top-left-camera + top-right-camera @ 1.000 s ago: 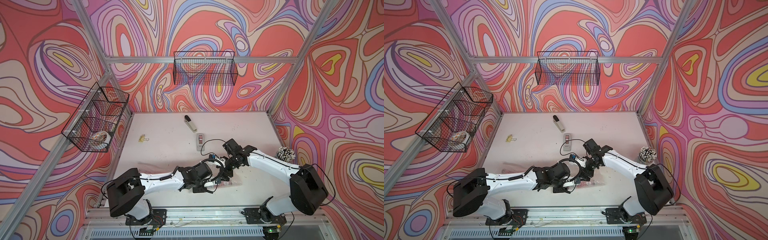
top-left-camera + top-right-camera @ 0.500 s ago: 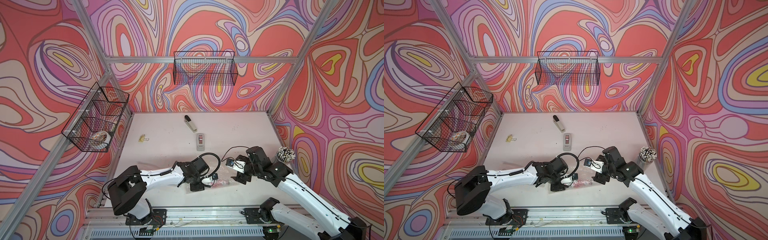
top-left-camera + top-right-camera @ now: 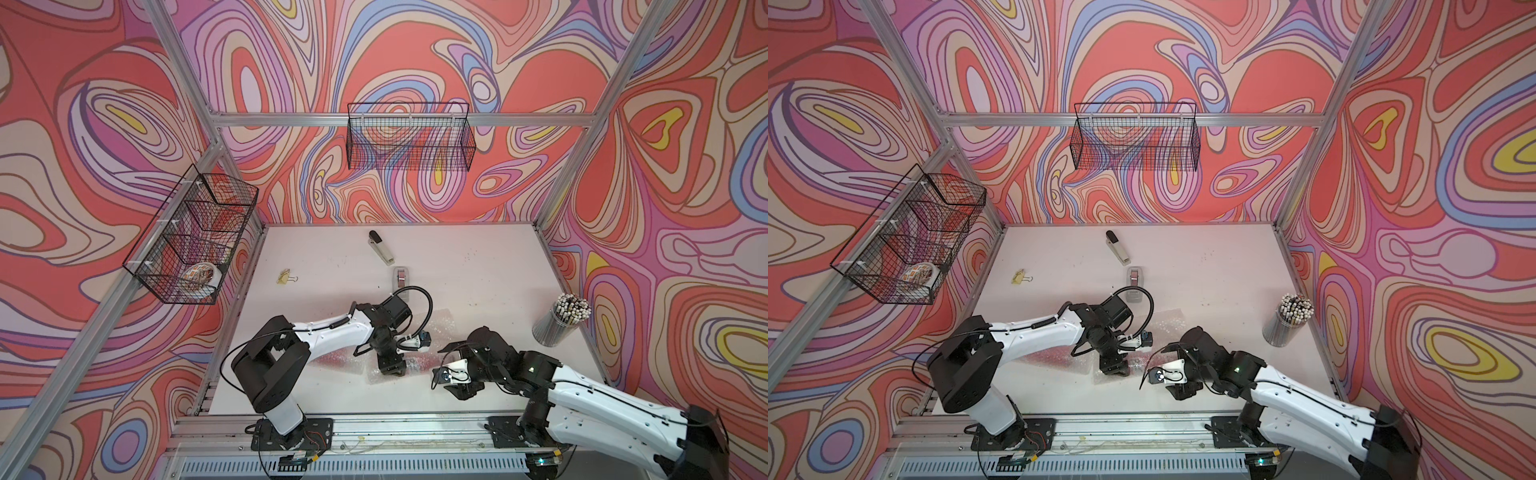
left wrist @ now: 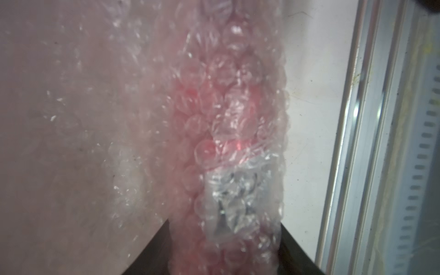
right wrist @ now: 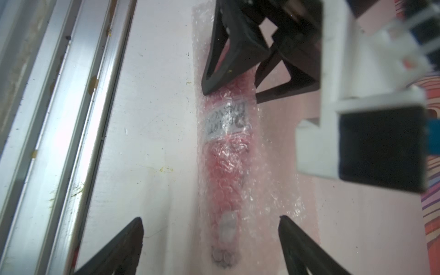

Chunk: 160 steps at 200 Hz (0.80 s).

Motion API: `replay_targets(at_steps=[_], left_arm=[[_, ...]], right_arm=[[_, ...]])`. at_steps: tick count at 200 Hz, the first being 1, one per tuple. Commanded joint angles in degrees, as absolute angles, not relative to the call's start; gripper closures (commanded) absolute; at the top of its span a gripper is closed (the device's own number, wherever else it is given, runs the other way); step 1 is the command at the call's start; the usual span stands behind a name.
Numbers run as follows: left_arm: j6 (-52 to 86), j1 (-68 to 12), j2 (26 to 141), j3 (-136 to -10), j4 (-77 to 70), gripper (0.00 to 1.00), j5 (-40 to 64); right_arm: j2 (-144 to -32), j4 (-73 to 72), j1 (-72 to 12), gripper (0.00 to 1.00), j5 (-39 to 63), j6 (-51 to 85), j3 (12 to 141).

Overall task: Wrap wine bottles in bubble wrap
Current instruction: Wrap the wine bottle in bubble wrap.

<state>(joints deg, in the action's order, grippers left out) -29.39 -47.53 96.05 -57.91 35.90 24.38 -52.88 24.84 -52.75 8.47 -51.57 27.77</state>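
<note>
The wine bottle point(image 3: 428, 359), rolled in bubble wrap point(image 5: 269, 166), lies lower centre in both top views, long axis across the frame. The left end effector point(image 5: 233, 94) clamps its body. The right end effector point(image 5: 209, 221) stands open and empty at its neck end.

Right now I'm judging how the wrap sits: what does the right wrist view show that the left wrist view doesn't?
Only the right wrist view: the wrapped bottle's cap end and the right gripper open, gripping nothing. Only the left wrist view: the slotted grille beyond the rail. Both: the white label under film, loose bubble wrap beside the bottle, and the rail.
</note>
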Motion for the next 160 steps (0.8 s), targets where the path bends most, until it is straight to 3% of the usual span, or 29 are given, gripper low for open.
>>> replay_targets(at_steps=[1, 70, 119, 160], left_arm=[[-31.3, -46.1, 97.8, -59.9, 40.4, 0.43, 28.2], [-32.0, -43.3, 99.6, -62.3, 42.7, 0.41, 31.5], [-31.7, -42.0, 99.4, -62.4, 42.7, 0.36, 32.5], [-32.0, -41.7, 98.4, -62.7, 45.2, 0.29, 30.3]], right_arm=[[-59.7, 12.1, -55.5, 0.10, 3.2, -54.1, 27.3], [-74.3, 1.3, -59.5, 0.17, -1.7, -57.0, 29.1], [-79.8, 1.6, -60.8, 0.38, -4.6, -56.2, 30.4], [-82.4, 4.5, -60.8, 0.48, -1.0, -51.0, 31.8]])
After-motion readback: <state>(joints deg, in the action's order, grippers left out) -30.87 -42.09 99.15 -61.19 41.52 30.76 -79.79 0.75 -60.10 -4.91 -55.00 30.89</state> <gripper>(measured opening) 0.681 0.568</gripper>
